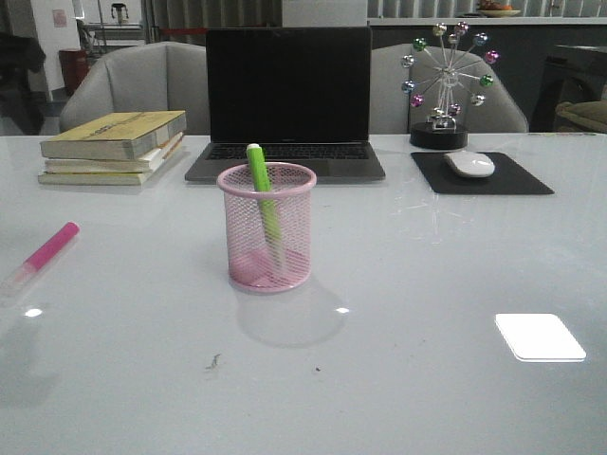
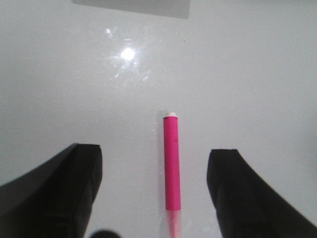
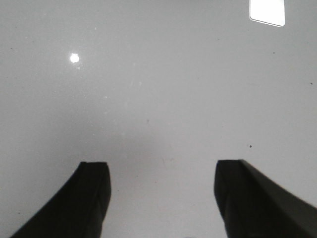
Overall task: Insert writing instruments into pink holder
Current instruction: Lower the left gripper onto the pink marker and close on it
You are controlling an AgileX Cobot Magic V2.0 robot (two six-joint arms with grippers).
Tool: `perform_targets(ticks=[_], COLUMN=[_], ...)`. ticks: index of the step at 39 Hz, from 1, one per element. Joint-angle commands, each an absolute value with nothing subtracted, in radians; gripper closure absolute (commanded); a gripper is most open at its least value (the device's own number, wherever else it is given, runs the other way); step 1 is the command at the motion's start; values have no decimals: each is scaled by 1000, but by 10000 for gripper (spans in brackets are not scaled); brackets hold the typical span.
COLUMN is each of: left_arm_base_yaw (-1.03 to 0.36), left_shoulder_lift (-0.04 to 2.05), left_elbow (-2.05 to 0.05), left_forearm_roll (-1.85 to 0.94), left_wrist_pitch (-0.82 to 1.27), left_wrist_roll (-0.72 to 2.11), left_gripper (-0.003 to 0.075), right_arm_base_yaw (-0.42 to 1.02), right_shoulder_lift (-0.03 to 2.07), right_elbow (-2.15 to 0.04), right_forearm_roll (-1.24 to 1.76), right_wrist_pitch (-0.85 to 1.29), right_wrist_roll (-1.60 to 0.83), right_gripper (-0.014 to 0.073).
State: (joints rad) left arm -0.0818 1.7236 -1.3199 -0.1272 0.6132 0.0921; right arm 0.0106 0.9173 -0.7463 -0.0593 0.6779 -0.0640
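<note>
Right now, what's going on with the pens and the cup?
Left gripper open over pink marker, lying flat on table. Right gripper open, empty. Green marker already in pink cup. Nothing in the way.

— How many thick highlighter markers can you count?

— Two. One bright green marker (image 1: 261, 194) standing in the cup, and one hot pink marker (image 1: 47, 248) (image 2: 172, 166) lying flat at nine o'clock from it, between my left fingers (image 2: 64, 191).

— And cups?

— One round pink wire-mesh cup (image 1: 267, 227).

— What else, counted?

— Toward twelve o'clock, one black open laptop (image 1: 287, 104). At ten o'clock, one stack of yellow-covered books (image 1: 114, 147); three, as far as I can tell. At two o'clock, one white computer mouse (image 1: 469, 164) on one black mouse pad (image 1: 517, 177), and one desk ferris wheel with coloured balls (image 1: 446, 81). Two grey chairs (image 1: 133, 85) behind.
</note>
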Motion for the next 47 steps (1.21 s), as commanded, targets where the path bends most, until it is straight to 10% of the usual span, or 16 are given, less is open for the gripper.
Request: perform_targets(ticks=[1, 47], left_arm_base_yaw=[-110, -129], left_shoulder_lift=[1735, 1994], left_elbow=[-1400, -1435], left_forearm_roll=[-131, -74], left_wrist_pitch=[608, 640], left_wrist_roll=[91, 91], left_gripper=[210, 304], right_arm_base_yaw=[5, 5], right_shoulder_lift=[902, 902], right_elbow=[-772, -772], right_forearm_roll=[-68, -69], right_wrist_pitch=[615, 638], right_wrist_roll=[-67, -68], right_gripper=[43, 43])
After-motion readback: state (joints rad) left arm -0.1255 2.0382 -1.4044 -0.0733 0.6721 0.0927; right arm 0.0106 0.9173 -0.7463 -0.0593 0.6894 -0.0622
